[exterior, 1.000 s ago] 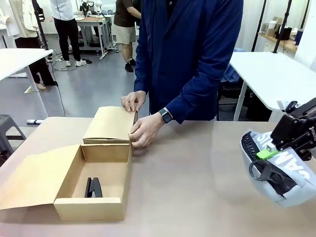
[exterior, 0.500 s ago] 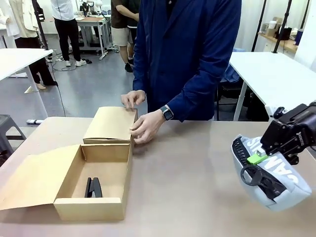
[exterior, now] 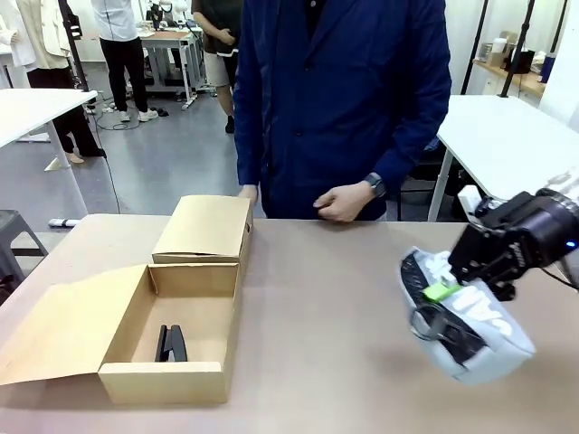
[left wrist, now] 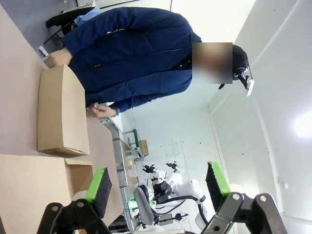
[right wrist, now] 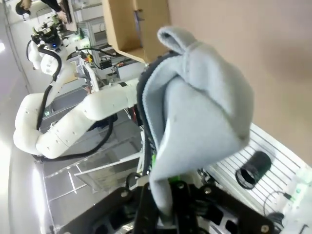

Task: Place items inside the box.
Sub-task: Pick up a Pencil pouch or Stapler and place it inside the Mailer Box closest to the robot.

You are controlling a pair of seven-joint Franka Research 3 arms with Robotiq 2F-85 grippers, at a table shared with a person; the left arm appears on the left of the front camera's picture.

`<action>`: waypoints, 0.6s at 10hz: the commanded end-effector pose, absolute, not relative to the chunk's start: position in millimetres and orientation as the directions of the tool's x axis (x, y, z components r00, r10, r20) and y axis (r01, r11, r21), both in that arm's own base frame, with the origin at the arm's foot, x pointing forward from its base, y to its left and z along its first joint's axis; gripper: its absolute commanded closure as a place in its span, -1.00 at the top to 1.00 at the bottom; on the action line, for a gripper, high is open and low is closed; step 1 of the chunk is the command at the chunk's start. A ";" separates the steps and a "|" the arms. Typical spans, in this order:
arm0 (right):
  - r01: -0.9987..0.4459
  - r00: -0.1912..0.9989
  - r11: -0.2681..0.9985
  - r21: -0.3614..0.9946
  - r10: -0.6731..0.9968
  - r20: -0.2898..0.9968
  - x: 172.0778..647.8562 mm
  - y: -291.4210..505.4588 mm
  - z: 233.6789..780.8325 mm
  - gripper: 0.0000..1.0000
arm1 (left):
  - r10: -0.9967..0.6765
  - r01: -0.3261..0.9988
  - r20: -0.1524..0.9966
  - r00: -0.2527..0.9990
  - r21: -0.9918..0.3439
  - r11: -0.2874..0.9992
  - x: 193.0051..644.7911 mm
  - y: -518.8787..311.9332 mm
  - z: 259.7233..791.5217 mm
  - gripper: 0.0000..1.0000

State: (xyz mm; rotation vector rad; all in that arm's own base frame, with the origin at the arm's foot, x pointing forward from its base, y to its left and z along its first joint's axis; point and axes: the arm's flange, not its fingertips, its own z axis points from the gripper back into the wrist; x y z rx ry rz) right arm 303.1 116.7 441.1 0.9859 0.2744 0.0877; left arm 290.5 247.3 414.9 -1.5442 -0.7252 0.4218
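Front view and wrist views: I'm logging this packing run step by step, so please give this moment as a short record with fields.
right gripper: shut on the grey pencil case, at the right side of the table
grey pencil case: gripped near its zip, apparently lifted clear of the table
box: open, on the table's left
in box: one black stapler
left gripper: open, nothing between its fingers
person: far side, one hand closed at the table edge

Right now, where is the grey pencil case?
In the front view the grey pencil case hangs from the shut right gripper over the right side of the table, well apart from the open box at the left.
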 end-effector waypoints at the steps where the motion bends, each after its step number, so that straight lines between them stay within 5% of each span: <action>1: 0.076 0.975 0.518 0.852 0.142 -0.173 326.2 188.3 455.1 -0.87 | 0.661 0.217 0.177 0.729 -0.976 0.022 288.6 245.9 416.0 1.00; 6: 0.025 0.952 0.504 0.863 0.252 -0.175 360.2 420.4 474.3 -0.87 | 0.661 0.217 0.177 0.729 -0.976 0.022 288.6 245.9 416.0 1.00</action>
